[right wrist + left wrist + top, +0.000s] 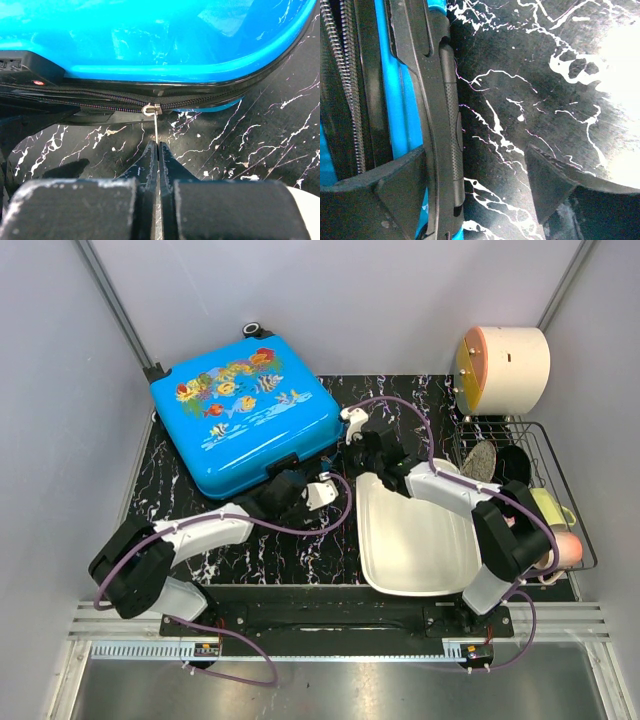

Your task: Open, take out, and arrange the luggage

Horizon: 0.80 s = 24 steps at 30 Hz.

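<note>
The luggage [245,410] is a bright blue fish-print suitcase lying flat and closed at the back left of the black marbled mat. My right gripper [350,430] is at its right front corner. In the right wrist view this gripper [158,146] is shut on the thin silver zipper pull [156,127], which hangs from the slider [151,109] on the luggage [150,35] seam. My left gripper [312,490] is at the suitcase's front edge. In the left wrist view it [475,192] stands open, with the black handle [447,125] close beside its left finger [395,192].
A white rectangular basin [372,540] lies on the mat right of centre, under my right arm. A wire rack [585,540] with cups and dishes stands at the right edge. Behind it lies a cream cylinder [505,368] on its side. Grey walls enclose the table.
</note>
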### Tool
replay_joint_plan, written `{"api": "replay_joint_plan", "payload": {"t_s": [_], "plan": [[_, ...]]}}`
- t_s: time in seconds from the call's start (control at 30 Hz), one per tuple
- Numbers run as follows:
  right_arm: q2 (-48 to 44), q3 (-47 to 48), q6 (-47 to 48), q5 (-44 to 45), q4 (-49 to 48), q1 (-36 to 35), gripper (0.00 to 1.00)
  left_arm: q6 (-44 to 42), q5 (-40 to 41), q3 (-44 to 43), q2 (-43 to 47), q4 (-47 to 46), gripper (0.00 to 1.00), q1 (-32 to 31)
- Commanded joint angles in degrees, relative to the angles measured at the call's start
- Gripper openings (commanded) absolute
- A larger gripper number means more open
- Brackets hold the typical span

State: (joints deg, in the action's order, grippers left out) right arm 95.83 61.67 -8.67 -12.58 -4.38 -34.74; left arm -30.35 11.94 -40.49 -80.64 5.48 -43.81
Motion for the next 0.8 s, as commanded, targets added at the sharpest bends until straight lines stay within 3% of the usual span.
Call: {"api": "replay_joint_plan", "payload": {"t_s": [0.0,0.07,0.1,0.2,0.43,0.47,0.77], "plan": [[-3.2,-1.0,-0.4,2.7,0.7,1.5,0.0,3.3,11.3,-1.0,-3.7,11.6,0.67,2.5],[-3.5,-1.1,-0.1,3.0,0.8,1.5,0.0,3.5,9.2,-0.2,-5.0,11.9,0.59,2.5],[-3.6,-1.1,0.2,3.2,0.8,1.5,0.0,3.3,8.5,0.4,-5.1,12.4,0.49,2.6],[-4.5,-1.5,1.7,4.1,1.0,2.1,0.0,2.8,6.5,3.0,-3.9,14.3,0.38,2.6],[-6.7,-2.7,5.8,4.4,1.7,7.2,0.0,-1.5,5.3,8.2,4.3,19.0,0.09,3.5],[-6.8,-3.0,6.7,4.2,1.7,7.8,0.0,-2.4,5.6,8.7,5.0,19.3,0.0,3.6],[-4.3,-3.1,17.0,-2.2,-4.2,14.2,0.0,-7.3,4.5,12.0,10.7,22.4,0.0,7.0]]}}
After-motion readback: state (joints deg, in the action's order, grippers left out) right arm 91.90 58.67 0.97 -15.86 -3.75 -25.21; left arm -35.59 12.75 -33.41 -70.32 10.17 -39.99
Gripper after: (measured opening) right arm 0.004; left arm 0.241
